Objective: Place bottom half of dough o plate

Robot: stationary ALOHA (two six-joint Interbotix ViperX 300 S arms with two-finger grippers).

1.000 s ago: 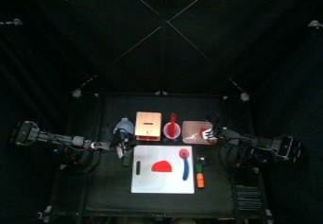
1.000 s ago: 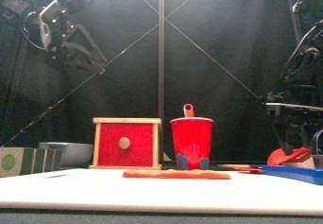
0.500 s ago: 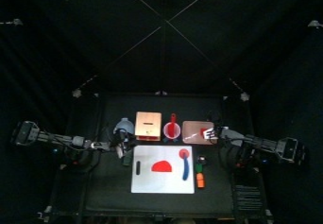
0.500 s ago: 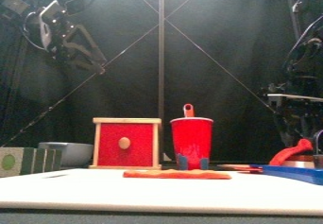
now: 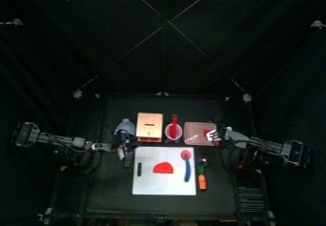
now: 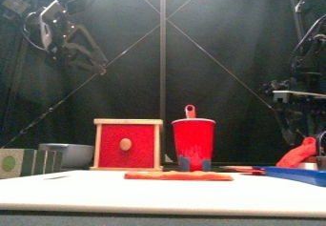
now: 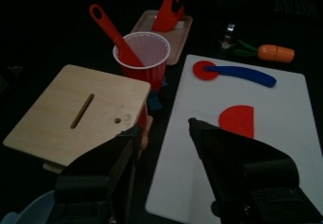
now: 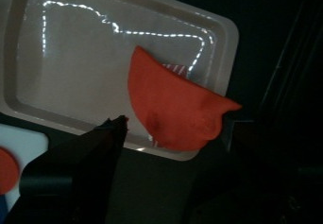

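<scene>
red dough half (image 8: 179, 103) tilted over pink plate (image 8: 76, 67) rim

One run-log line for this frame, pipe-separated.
right gripper: open, above tray | red dough half: on pale pink glossy tray, overhanging rim | left gripper: open, idle over white board

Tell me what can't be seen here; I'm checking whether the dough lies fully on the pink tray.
Right wrist view: bottom half of dough reaches the plate rim; its near edge is visible over the rim.
Front view: a blue object hides its underside.
Top view: dough too small.
</scene>
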